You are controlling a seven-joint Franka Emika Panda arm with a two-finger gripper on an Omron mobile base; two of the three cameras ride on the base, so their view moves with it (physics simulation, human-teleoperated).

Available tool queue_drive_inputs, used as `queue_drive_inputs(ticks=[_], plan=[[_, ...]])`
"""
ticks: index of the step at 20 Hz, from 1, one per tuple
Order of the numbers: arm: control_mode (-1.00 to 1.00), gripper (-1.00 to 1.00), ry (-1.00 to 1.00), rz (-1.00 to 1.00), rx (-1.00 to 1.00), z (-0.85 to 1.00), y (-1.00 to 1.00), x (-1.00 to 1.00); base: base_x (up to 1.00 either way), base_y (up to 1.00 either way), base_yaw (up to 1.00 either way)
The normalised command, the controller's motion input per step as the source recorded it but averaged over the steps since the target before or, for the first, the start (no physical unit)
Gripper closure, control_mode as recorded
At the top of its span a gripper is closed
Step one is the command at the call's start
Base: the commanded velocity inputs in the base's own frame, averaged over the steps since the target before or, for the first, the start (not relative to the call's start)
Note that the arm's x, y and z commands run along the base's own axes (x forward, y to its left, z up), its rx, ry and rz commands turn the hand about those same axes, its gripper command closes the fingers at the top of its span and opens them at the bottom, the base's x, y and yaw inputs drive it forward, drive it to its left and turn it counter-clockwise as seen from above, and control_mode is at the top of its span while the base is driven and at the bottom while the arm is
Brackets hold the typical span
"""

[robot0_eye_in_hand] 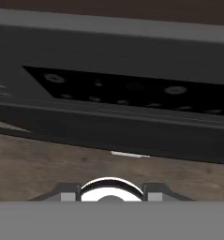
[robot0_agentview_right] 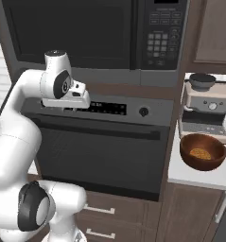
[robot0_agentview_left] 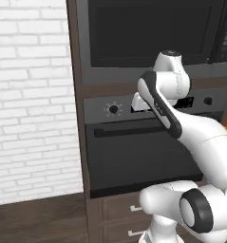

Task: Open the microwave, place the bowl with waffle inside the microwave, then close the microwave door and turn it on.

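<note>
The microwave is built in at the top, and its dark-glass microwave door is shut. Its keypad sits to the right of the door. The bowl with waffle stands on the pale counter at the right, well away from my hand. My gripper hovers below the microwave, close in front of the oven's control panel. In the hand view the gripper shows its tips apart with nothing between them, facing a dark panel with a black display strip.
An oven with knobs and a long bar handle lies under the microwave. A coffee machine stands just behind the bowl. Drawers run below the oven. A white brick wall is on the left.
</note>
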Motion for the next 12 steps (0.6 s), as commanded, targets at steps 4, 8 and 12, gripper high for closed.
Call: queue_drive_inputs(ticks=[4, 8, 12], plan=[[1.0, -1.0, -0.04, 0.0, 0.0, 0.0, 0.0, 0.0, -0.05, -0.09, 0.0], [1.0, -1.0, 0.0, 0.0, 0.0, 0.0, 0.0, 0.0, -0.51, -0.78, -0.01], [1.0, -1.0, 0.0, 0.0, 0.0, 0.0, 0.0, 0.0, -0.56, -1.0, 0.05]])
